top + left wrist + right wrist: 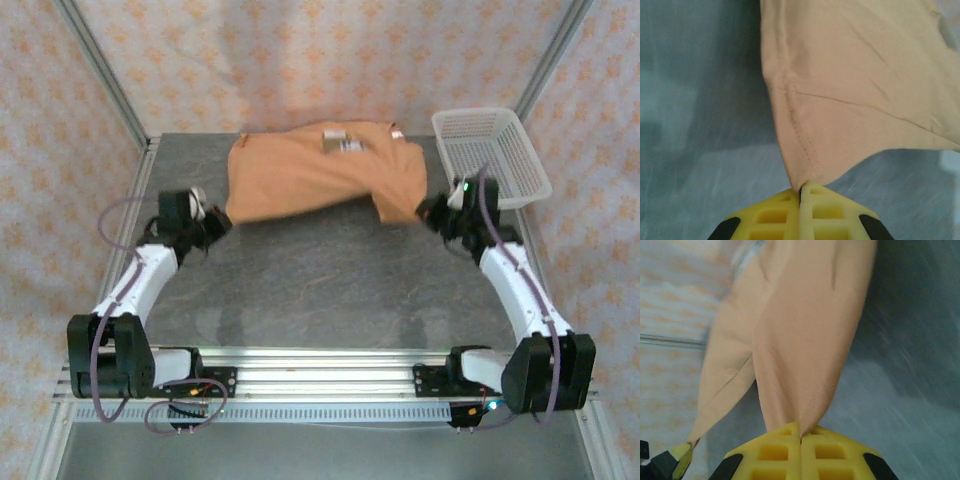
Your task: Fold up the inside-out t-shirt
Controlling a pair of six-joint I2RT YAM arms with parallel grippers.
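Top external view gives you the grey, stone-patterned table (330, 290) as the largest thing, with patterned cloth walls (330, 60) behind and to each side. Across the far half of the table you see the inside-out t-shirt (320, 175), caramel orange, soft and rumpled, bunched into a broad band running left to right. Its near edge looks blurred and sags between the two grippers. A white mesh basket (490, 150) sits at the far right corner, just beside the shirt's right end.

Your left gripper (215, 222) is at the shirt's near left corner and your right gripper (432, 212) is at its near right corner, each arm reaching up from its base at the near edge.

Left wrist view shows you the yellow fingers (775, 217) pressed together on the very corner of the cloth. A stitched hem runs up from the pinch, a seam line branches off across the fabric, and creases fan away from the grip.

Right wrist view shows that arm's yellow fingers (830, 455) clamped on a narrow gathered fold of the same fabric, with a second seamed strip hanging to its left.

Smallest of all, white labels (342, 140) lie on the shirt's far upper side.
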